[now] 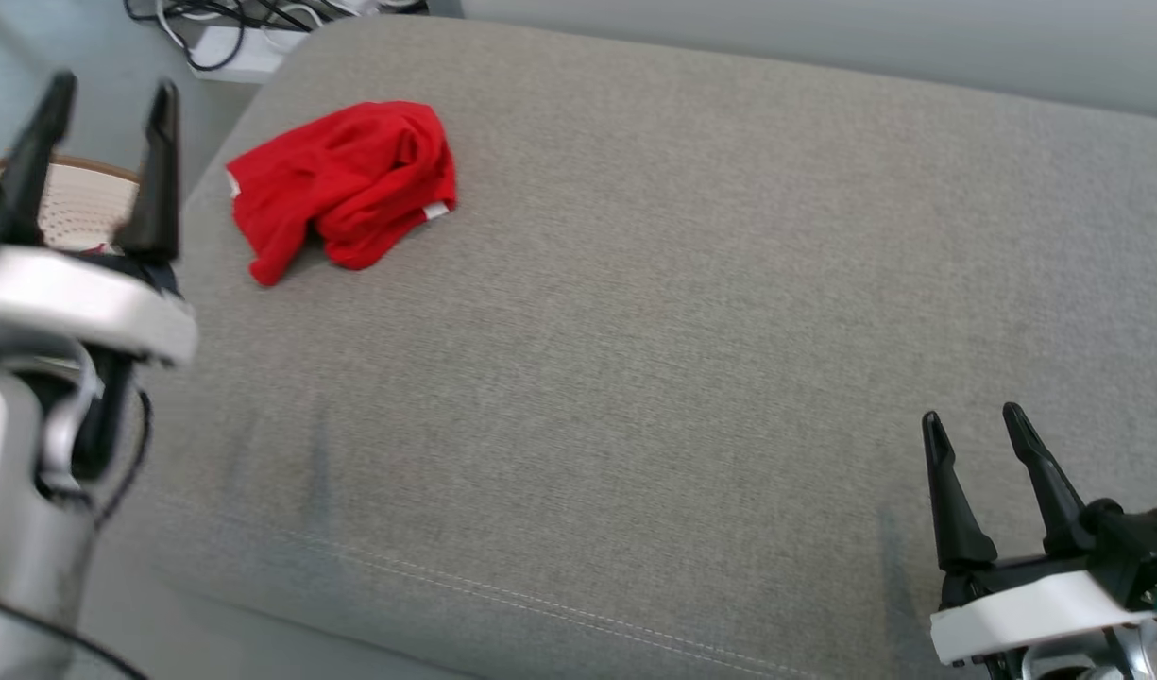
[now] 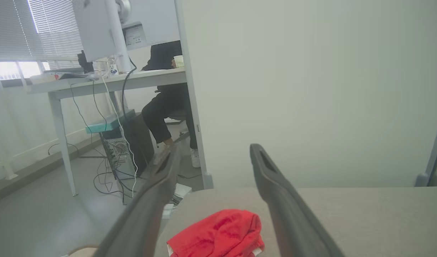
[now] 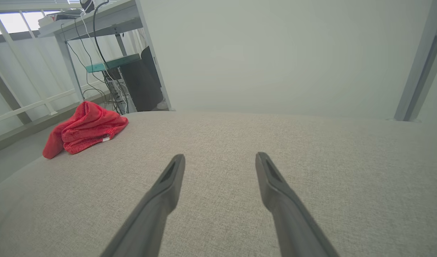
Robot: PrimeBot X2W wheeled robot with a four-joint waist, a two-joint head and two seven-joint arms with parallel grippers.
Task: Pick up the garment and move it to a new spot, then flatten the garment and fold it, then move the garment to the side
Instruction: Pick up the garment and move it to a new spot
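A crumpled red garment lies in a heap near the far left corner of the grey cushioned surface. My left gripper hangs open at the left edge, raised above the surface, short of the garment and to its left. In the left wrist view the garment sits low between the open fingers, some way ahead. My right gripper stands open and empty at the near right, far from the garment, which the right wrist view shows at the far left.
A pale perforated basket stands on the floor off the surface's left edge, behind my left gripper. Cables and a white box lie on the floor beyond the far left corner. A person sits at a desk behind a pale partition wall.
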